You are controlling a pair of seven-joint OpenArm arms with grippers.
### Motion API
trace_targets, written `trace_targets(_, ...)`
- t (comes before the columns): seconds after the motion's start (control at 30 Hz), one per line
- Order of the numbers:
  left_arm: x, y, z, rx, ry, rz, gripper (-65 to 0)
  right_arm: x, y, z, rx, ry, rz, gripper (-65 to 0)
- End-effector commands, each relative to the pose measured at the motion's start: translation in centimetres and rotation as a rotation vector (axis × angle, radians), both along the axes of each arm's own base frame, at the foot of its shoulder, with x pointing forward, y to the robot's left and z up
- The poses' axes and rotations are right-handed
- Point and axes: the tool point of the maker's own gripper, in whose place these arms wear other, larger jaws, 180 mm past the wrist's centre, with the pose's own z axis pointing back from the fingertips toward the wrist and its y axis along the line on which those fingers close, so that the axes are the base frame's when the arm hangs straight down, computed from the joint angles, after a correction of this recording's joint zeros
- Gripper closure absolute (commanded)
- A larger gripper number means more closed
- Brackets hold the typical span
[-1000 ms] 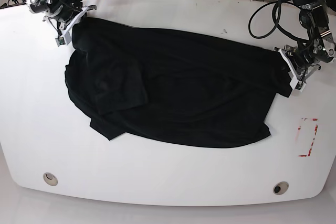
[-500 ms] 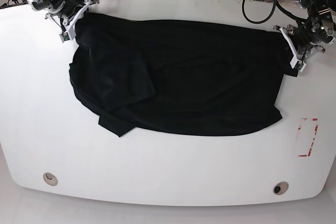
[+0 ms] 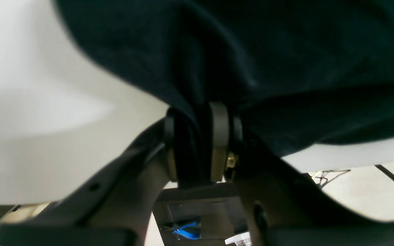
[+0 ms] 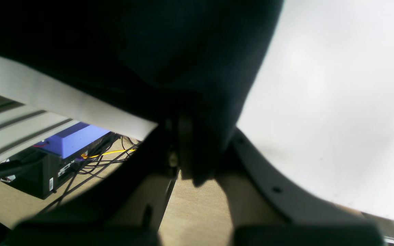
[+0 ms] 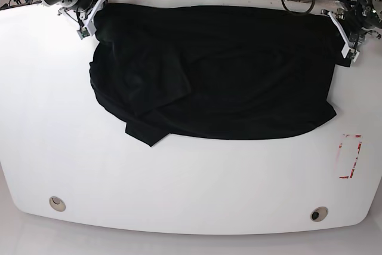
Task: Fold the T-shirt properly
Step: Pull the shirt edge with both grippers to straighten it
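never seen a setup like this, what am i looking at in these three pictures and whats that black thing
This is a two-armed robot at a white table. The wide picture looks down from above. The other two come from small cameras on the robot's wrists, looking along each claw.

The black thing is a T-shirt, spread across the far half of the table with one sleeve folded over its body.

The left gripper, on the right of the overhead picture, is pinching one far corner of the shirt; its wrist picture shows cloth squeezed between the fingers. The right gripper pinches the opposite far corner; its wrist view is dark, but cloth sits between the jaws there too.

The red marking is a mark on the table.
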Motion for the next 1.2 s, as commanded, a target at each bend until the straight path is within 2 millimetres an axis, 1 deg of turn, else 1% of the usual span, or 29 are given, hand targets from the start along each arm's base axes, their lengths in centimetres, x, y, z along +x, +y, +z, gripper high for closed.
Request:
trace_targets(0.0,0.7,0.4,1.0,0.021,-0.030,-0.016,-11.0,-0.5,-0.8,0.2,-0.033,0.017,0.007,-17.0)
trace_targets(0.03,0.7,0.4,1.0,0.021,-0.030,-0.016,-11.0,-0.5,-0.8,0.2,-0.034,0.017,0.008,-21.6)
trace_targets(0.07,0.7,0.4,1.0,0.021,-0.030,-0.016,-11.3,-0.4,-1.0,0.3,-0.040,0.015,0.012,-28.7)
trace_targets(0.1,0.7,0.4,1.0,0.021,-0.030,-0.016,-12.1,-0.5,-1.2,0.3,-0.046,0.017,0.013,-33.8)
trace_targets(0.13,0.7,0.4,1.0,0.021,-0.025,-0.018,-14.0,-0.4,-1.4,0.4,-0.050,0.016,0.017,-41.5)
trace_targets(0.2,0.5,0.4,1.0,0.026,-0.011,-0.015,-18.9,-0.4,-1.5,0.5,-0.051,0.014,0.019,-51.2)
trace_targets(0.23,0.5,0.5,1.1,0.033,-0.009,-0.016,-22.6,-0.6,-1.7,0.7,-0.058,0.013,0.022,-56.6)
trace_targets(0.3,0.7,0.4,1.6,0.044,-0.014,-0.024,-29.0,-0.5,-2.3,1.6,-0.074,-0.011,0.013,-61.5)
trace_targets(0.4,1.6,0.1,2.9,0.068,-0.053,-0.050,-39.3,0.1,-2.8,3.5,-0.056,-0.079,-0.024,-62.0)
trace_targets(0.47,2.1,-0.2,3.8,0.083,-0.077,-0.065,-42.9,0.6,-2.9,4.3,-0.012,-0.121,-0.058,-62.0)
trace_targets(0.53,2.4,-0.5,4.5,0.096,-0.097,-0.078,-44.7,1.1,-3.7,5.5,0.025,-0.168,-0.092,-62.0)
trace_targets(0.63,2.4,-0.4,4.9,0.116,-0.084,-0.081,-44.4,1.8,-4.8,7.1,0.055,-0.228,-0.131,-62.0)
trace_targets(0.7,3.0,-0.5,5.5,0.121,-0.097,-0.082,-44.3,2.4,-5.1,7.8,0.068,-0.262,-0.149,-62.0)
trace_targets(0.77,4.0,-0.7,6.4,0.116,-0.127,-0.081,-43.8,4.0,-5.7,9.0,0.069,-0.323,-0.162,-62.0)
trace_targets(0.9,5.2,-0.8,7.2,0.110,-0.156,-0.079,-41.3,6.6,-6.5,10.1,0.056,-0.392,-0.163,-62.0)
trace_targets(1.0,6.3,-0.6,8.1,0.115,-0.193,-0.070,-39.6,9.0,-6.7,10.5,0.061,-0.434,-0.158,-62.0)
trace_targets(1.07,6.9,-0.4,8.6,0.119,-0.214,-0.062,-39.2,10.8,-6.3,10.2,0.074,-0.444,-0.146,-62.0)
trace_targets(1.17,7.9,-0.3,9.3,0.121,-0.245,-0.058,-39.2,13.0,-6.4,9.6,0.070,-0.439,-0.144,-62.0)
